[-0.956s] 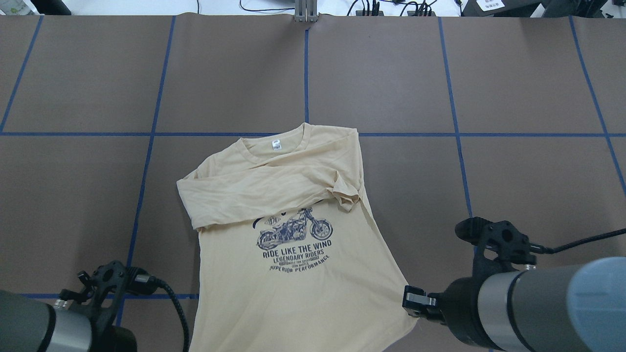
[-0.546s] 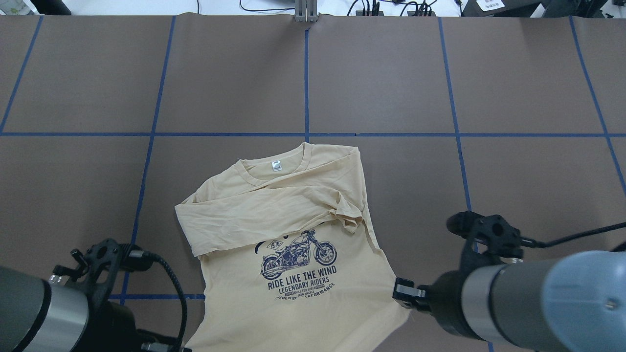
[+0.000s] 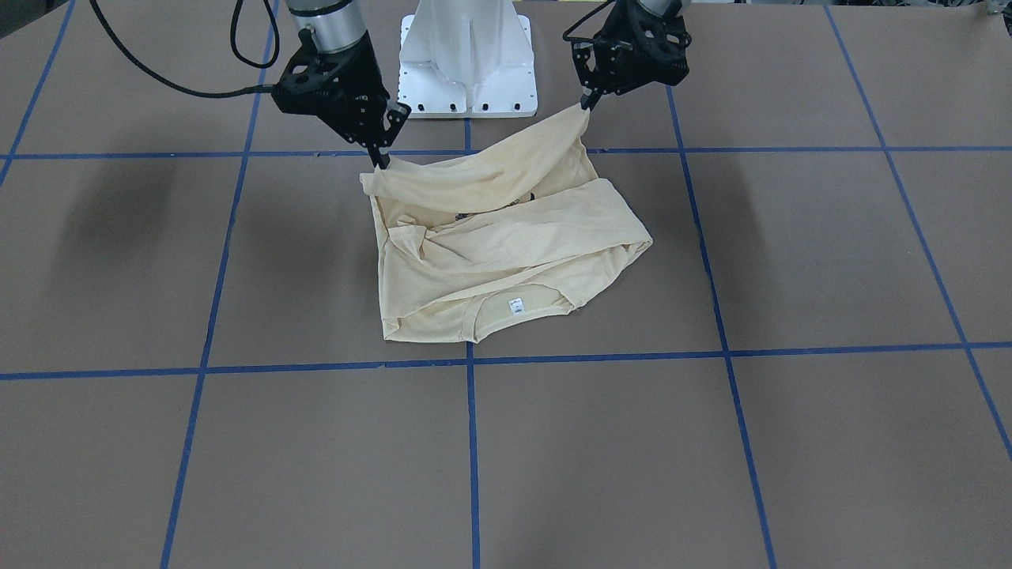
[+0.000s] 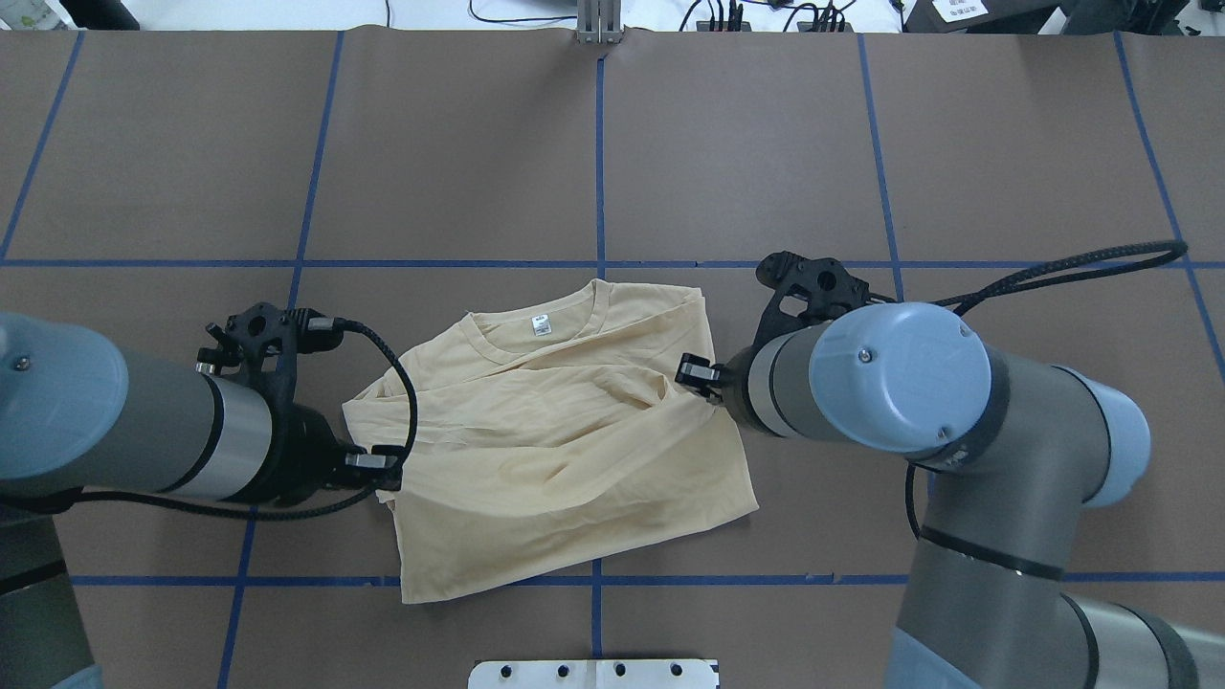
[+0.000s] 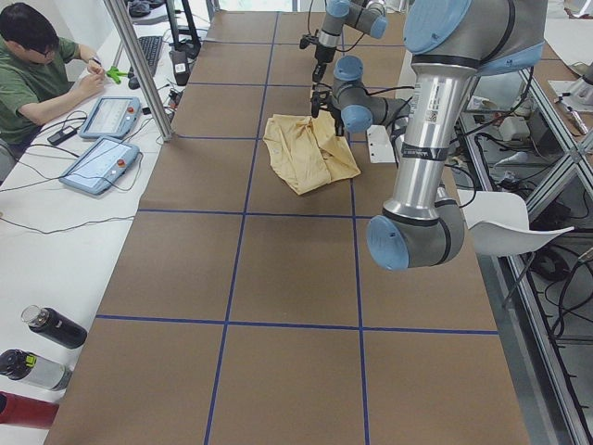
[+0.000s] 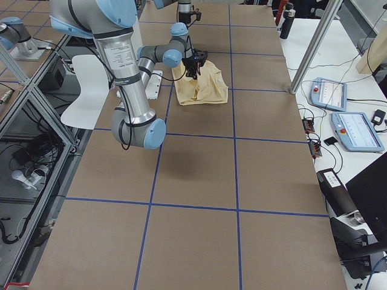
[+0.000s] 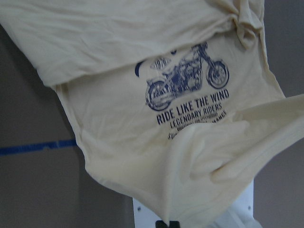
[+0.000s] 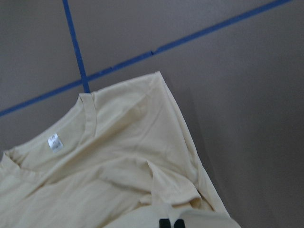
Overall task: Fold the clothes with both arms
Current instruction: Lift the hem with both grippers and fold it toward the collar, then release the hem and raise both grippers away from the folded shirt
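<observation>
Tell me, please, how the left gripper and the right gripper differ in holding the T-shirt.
The right gripper sits farther from the white base pedestal, nearer the neck label, than the left gripper. The left gripper draws its corner of the T-shirt into a taut point; the right gripper's corner hangs as a broader fold. Both are shut on a hem corner, raised off the table.

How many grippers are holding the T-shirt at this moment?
2. The left gripper pinches one raised hem corner of the T-shirt; the right gripper pinches the other corner. No other gripper is in view.
</observation>
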`<state>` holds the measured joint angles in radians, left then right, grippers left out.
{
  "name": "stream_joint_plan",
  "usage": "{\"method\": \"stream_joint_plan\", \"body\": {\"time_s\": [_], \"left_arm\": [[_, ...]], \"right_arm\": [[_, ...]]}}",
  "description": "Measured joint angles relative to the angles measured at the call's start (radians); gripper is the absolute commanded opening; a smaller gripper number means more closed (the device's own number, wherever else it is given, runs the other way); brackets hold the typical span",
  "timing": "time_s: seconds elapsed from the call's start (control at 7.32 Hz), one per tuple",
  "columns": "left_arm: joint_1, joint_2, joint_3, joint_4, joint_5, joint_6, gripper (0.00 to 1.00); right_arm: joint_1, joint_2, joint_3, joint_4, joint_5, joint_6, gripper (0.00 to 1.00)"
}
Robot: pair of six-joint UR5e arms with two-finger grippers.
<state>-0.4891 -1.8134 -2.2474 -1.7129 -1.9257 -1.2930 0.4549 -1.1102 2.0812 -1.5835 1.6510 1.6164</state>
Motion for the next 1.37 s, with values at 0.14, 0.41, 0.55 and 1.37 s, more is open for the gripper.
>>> {"method": "stream_joint_plan", "body": {"time_s": [0.14, 0.41, 0.55, 1.37], "left_arm": [[-0.040, -0.018, 0.014, 0.001, 0.003, 0.023, 0.00], [-0.080, -0.030, 0.023, 0.001, 0.004, 0.037, 0.00], [-0.092, -0.032, 0.043, 0.001, 0.005, 0.047, 0.00], [-0.107, -0.096, 0.387, -0.106, 0.083, 0.224, 0.00]], "right_arm": [[0.046, 0.031, -0.033, 0.030, 0.002, -0.006, 0.00], [0.088, 0.104, -0.090, 0.045, 0.004, -0.008, 0.00], [0.099, 0.138, -0.137, 0.048, 0.003, -0.009, 0.00], [0.109, 0.194, -0.523, 0.289, 0.001, -0.036, 0.00]]}}
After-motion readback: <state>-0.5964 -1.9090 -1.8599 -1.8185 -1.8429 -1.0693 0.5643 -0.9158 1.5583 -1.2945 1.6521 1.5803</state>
